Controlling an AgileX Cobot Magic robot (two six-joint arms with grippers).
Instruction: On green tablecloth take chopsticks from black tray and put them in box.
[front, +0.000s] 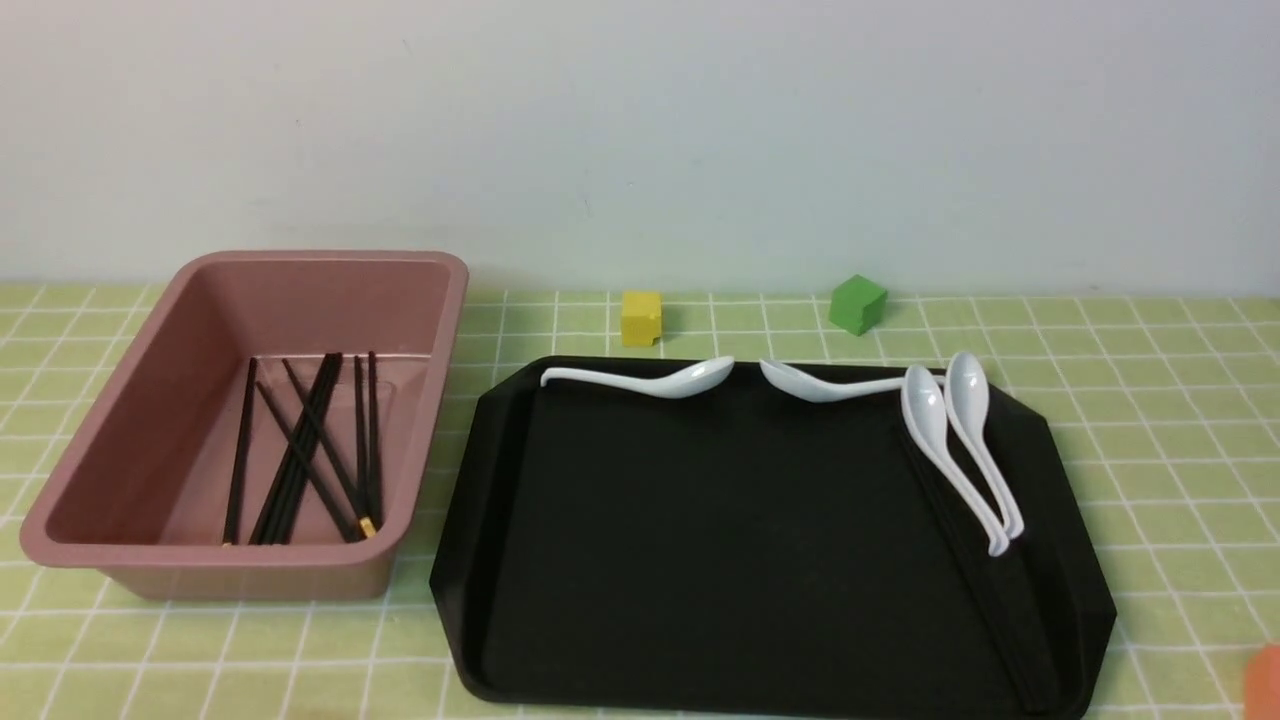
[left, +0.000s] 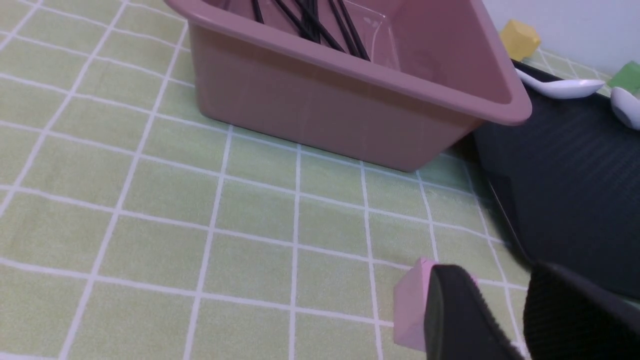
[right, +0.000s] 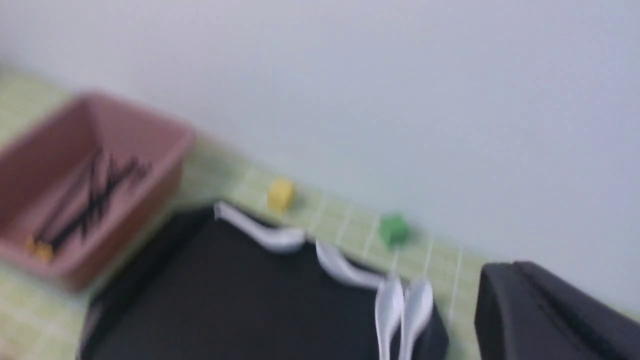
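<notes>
Checked green tablecloth (front: 1150, 400), chopsticks (front: 300, 450) inside box (front: 120, 420); left claw (left: 492, 285) apart, right claw (right: 505, 295) shut.

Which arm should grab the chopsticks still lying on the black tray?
Right. Those chopsticks seem to lie along the black tray's right edge, beside the paired white spoons, on the robot's right side. The left end effector is low near the box, off the tray's opposite edge.

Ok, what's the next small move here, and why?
Probably lower the right tool toward the chopsticks that seem to lie along the right side of the black tray, partly under two white spoons. They are faint against the tray, but the box already holds several, so these look like the last ones.
</notes>
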